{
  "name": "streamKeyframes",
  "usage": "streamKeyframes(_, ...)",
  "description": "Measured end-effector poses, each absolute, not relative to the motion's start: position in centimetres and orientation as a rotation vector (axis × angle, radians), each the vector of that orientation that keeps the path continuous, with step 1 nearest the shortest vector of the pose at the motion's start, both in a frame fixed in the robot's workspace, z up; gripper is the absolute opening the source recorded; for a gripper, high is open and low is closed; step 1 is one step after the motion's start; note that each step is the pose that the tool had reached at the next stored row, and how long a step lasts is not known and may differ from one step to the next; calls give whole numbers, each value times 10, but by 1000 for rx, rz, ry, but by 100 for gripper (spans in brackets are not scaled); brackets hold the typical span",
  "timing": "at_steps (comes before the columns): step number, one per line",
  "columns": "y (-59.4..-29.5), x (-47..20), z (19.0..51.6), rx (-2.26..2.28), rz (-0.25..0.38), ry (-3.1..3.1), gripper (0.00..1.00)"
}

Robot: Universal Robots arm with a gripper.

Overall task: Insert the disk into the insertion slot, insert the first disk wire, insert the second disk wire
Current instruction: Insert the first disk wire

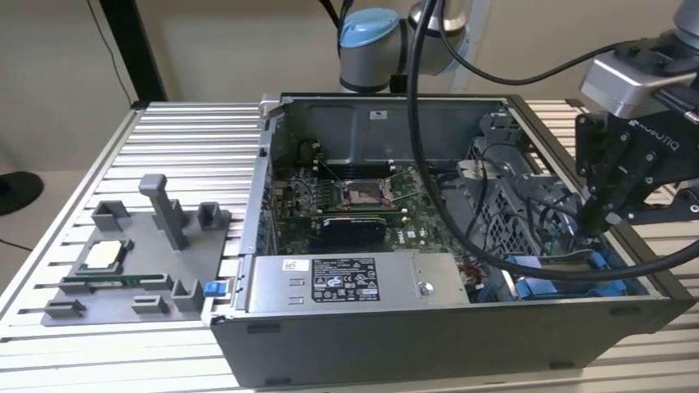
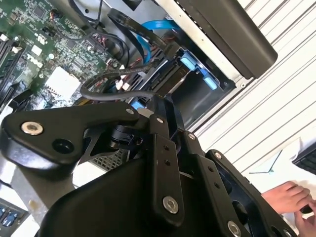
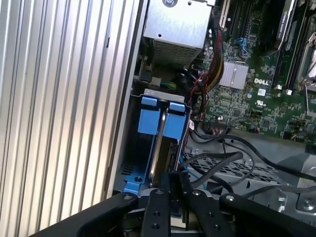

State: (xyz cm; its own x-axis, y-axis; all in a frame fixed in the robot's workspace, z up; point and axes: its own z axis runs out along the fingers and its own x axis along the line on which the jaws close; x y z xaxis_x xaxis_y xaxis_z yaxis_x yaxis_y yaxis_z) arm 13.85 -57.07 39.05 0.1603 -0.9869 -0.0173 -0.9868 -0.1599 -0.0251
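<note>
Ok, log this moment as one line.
tool: low inside computer case | position: over blue-clipped drive bay, by case wall | cables: loose beside bay

The grey power supply box (image 1: 349, 282) lay near the jaws, toward the exterior view's left of them. The green motherboard (image 1: 366, 201) sat farther off on that same side. Black cables (image 3: 219, 159) looped just beside the jaws. A grey fixture tray (image 1: 126, 262) stood well apart from them on the slatted table (image 1: 186, 139).

A robotics lab: open computer case (image 1: 437, 348) on slatted aluminium table (image 1: 186, 131).
</note>
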Motion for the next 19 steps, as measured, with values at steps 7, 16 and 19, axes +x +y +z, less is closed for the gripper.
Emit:
streamKeyframes(7, -574, 138, 388, -2313, -6, 2081, 0)
streamKeyframes(16, -575, 138, 383, -2209, -6, 2190, 0)
streamKeyframes(19, -575, 138, 382, -2174, -3, 2228, 0)
